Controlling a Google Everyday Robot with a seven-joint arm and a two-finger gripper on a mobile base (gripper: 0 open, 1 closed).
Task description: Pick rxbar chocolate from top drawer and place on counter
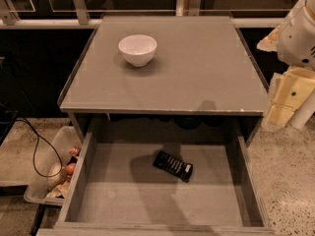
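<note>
The rxbar chocolate, a flat black bar with white lettering, lies at a slant on the bottom of the open top drawer, a little right of its middle. The counter is the flat grey cabinet top above the drawer. My gripper hangs at the right edge of the view, beside the counter's right front corner, above the floor and apart from the bar. It holds nothing that I can see.
A white bowl stands on the counter's back left. A clear plastic bin of small items sits on the floor left of the drawer, with a black cable beside it. My white arm fills the upper right.
</note>
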